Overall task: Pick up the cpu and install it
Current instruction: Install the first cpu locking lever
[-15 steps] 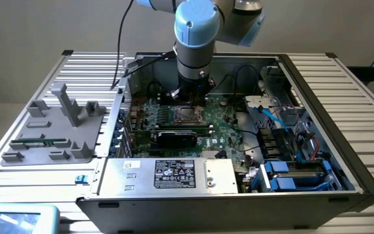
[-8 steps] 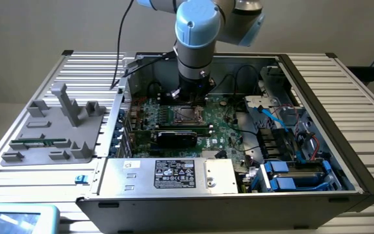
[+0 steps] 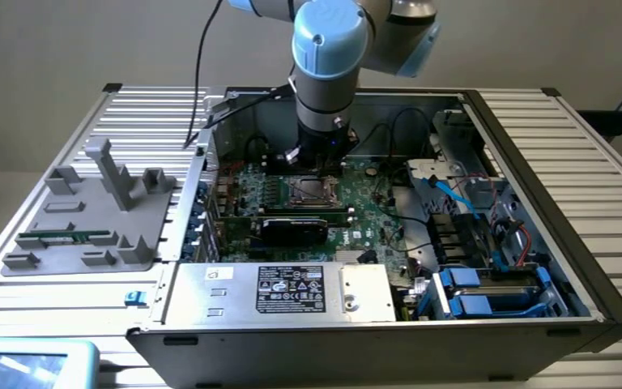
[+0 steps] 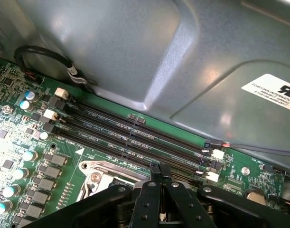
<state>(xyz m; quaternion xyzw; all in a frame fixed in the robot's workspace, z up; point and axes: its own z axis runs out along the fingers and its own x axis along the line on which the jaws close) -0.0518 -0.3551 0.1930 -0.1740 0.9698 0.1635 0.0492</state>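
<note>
Hovering over the socket (image 3: 308, 191), end effector (image 4: 160, 172) clenched, fingertips together, cpu unseen.

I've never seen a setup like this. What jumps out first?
A blue-and-grey robot arm plunges into an open computer case, its gripper low over the green motherboard beside the metal-framed CPU socket. On the exterior view's left, a grey plastic fixture holds a green memory stick.

Arm upright, wrist straight down, tool (image 4: 159, 172) with fingertips pressed together.
</note>
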